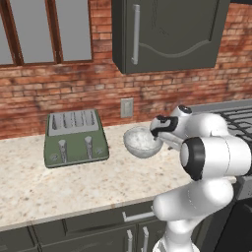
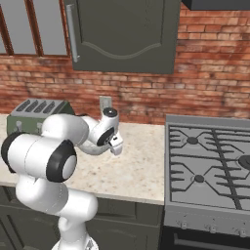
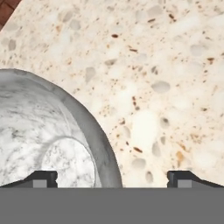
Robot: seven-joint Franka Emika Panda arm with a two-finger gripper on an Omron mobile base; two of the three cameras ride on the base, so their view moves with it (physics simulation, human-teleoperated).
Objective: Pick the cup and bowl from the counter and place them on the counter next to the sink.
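Note:
The silvery-grey bowl [image 1: 141, 141] stands upright on the beige speckled counter [image 1: 74, 182], to the right of the toaster. My gripper [image 3: 113, 178] is open, just above the bowl's right side. In the hand view the bowl [image 3: 52, 135] shows its pale mottled inside, and its rim runs between my two dark fingertips [image 3: 43, 178]: one fingertip is over the inside, the other over bare counter [image 3: 166, 87]. Nothing is held. In the left base view the gripper [image 1: 158, 142] sits at the bowl's right edge. The cup and the sink are out of view.
A green toaster [image 1: 75, 137] stands on the counter left of the bowl. The grey gas stove [image 2: 210, 166] lies to the right. A dark wall cabinet [image 1: 167, 29] hangs above, and a brick wall with an outlet [image 1: 127, 107] runs behind.

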